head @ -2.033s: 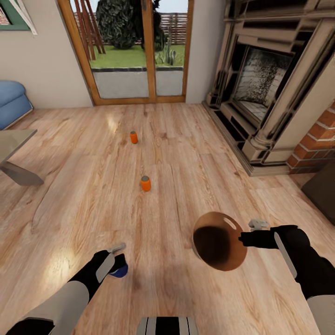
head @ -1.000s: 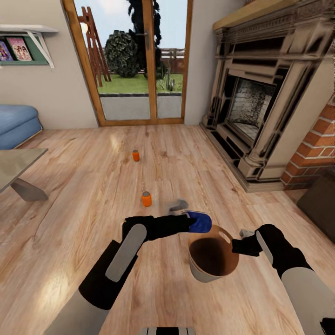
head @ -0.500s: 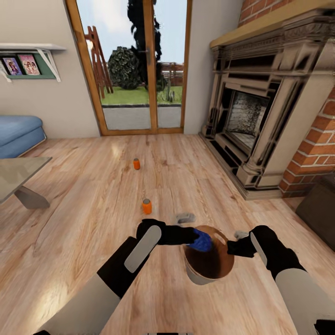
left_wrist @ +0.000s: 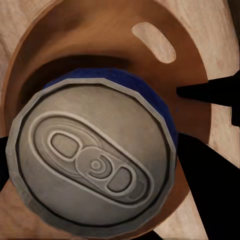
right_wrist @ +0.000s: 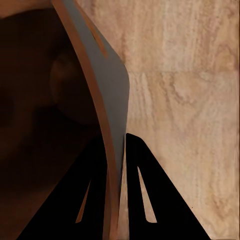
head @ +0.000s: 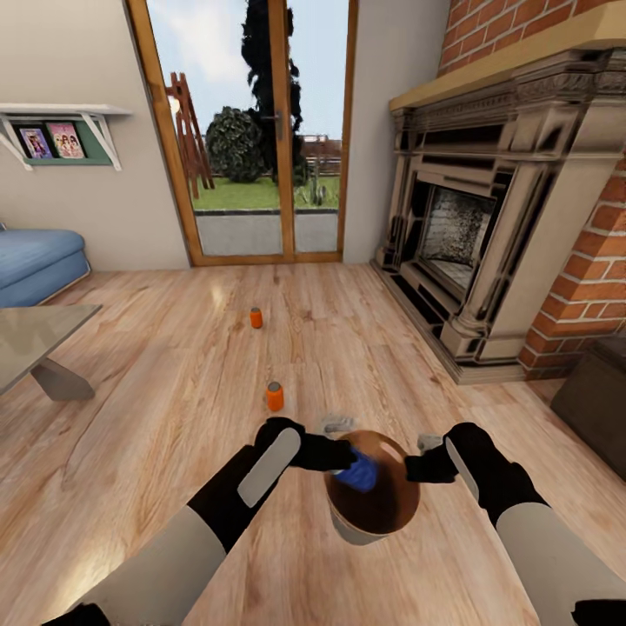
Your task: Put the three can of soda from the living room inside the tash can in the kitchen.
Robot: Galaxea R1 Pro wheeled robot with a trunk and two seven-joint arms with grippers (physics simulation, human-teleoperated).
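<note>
My left gripper [head: 348, 461] is shut on the dark blue soda can [head: 358, 472] and holds it over the open mouth of the trash can [head: 376, 513]. In the left wrist view the can's silver top [left_wrist: 95, 160] sits above the bin's tan-brown inside [left_wrist: 90, 45], near the oval handle slot [left_wrist: 153, 42]. The right gripper [head: 416, 468] is shut on the bin's rim, its wall [right_wrist: 107, 105] pinched between the fingers [right_wrist: 145, 200], holding the bin off the floor. Two orange soda cans stand on the wood floor, one near [head: 275, 396] and one farther off [head: 256, 318].
A brick and carved-stone fireplace [head: 487, 217] fills the right side. Wood-framed glass doors [head: 261, 139] stand at the back. A blue sofa [head: 35, 261] and a low table [head: 35, 343] are at the left. A dark box [head: 600, 400] sits at the right edge.
The left arm lifted the blue can from the floor and brought it right, over the bin's mouth. The right arm moved the bin left. The head view tilted up.
</note>
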